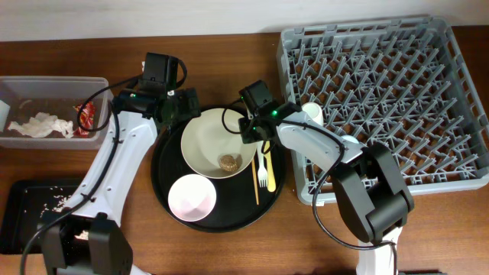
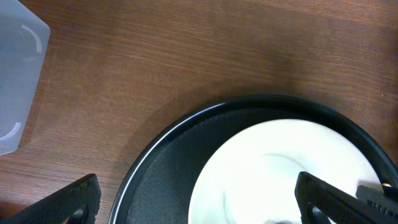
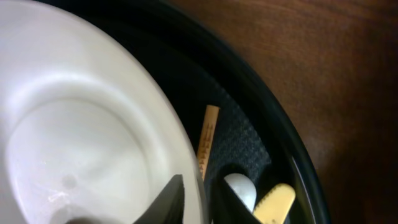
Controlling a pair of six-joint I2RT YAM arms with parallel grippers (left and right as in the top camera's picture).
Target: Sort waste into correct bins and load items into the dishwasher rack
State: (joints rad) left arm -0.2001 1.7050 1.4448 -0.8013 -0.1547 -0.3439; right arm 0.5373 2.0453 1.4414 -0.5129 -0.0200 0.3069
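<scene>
Stick point(image 1: 255, 183) apparently parallel to fork point(image 1: 262, 177)

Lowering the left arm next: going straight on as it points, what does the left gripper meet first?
Probably the cream plate, near its rim, in the round black tray; the left gripper hangs wide open over it. Depth is unclear, so the tray's rim could come first.

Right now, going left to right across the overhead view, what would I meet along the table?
crumpled white napkin → red wrapper → cream plate → wooden stick → white fork → grey dishwasher rack
</scene>
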